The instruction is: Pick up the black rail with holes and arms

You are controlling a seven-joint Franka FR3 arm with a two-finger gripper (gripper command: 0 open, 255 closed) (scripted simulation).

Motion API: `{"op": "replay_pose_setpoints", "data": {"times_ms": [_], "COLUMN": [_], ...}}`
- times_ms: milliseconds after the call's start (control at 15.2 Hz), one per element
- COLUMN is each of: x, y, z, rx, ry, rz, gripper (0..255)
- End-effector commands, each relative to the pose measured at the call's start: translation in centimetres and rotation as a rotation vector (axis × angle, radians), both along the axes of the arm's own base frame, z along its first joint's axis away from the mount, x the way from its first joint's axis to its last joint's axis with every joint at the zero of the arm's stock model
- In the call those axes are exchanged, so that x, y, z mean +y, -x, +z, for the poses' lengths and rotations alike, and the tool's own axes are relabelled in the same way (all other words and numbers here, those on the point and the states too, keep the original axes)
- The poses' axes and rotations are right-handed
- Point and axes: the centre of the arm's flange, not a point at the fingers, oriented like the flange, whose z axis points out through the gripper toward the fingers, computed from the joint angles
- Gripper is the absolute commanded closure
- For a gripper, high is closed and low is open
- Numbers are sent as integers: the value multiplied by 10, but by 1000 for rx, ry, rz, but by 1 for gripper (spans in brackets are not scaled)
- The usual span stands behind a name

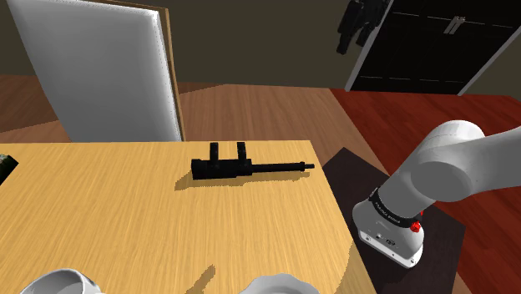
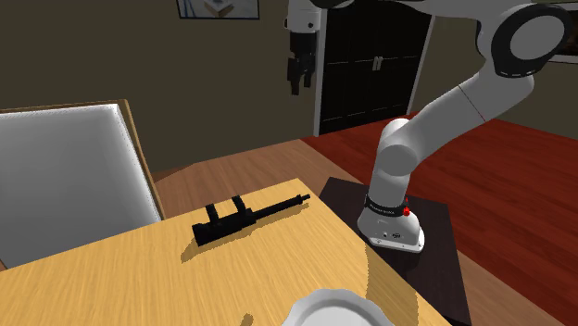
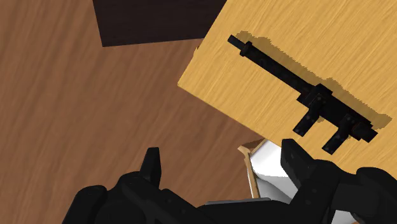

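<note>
One black rail [image 1: 225, 168] lies flat on the wooden table [image 1: 125, 225], at the middle of the shoulder view, close to the table's far edge and toward its right-hand corner. Its thick block end points to the frame's left, with two short arms sticking out of it toward the far edge; its thin rod end points right, ending near the table's right edge. In the second exterior view the black rail [image 2: 227, 220] sits left of centre in the lower half, rod end toward the upper right. The fingers [image 1: 344, 40] hang at the top of the shoulder view, right of centre, high above the table's level and well apart from the rail, against the dark wall just left of a black double door [image 1: 442, 42]. In the wrist view the two fingers [image 3: 151, 168] stand spread apart with nothing pinched between them; beneath them show the brown wood floor [image 3: 76, 95] and the top of a white-backed chair [image 3: 270, 168], while the rail [image 3: 318, 98] rests on the table [image 3: 356, 44] beyond the finger nearer the chair. That chair [image 1: 108, 75] stands at the table's far side, upper left in the shoulder view. The white arm [image 1: 451, 167] rises from its dark stand [image 1: 349, 171] at the lower right, just beside the table. A white dish [image 1: 280, 286] sits at the table's near edge, bottom centre
</note>
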Motion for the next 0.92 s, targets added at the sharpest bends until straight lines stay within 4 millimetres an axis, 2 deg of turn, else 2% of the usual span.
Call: {"op": "replay_pose_setpoints", "data": {"times_ms": [0, 858], "x": [0, 105], "y": [0, -44], "z": [0, -131], "rx": [0, 35], "ry": [0, 1], "rz": [0, -259], "gripper": [0, 0]}}
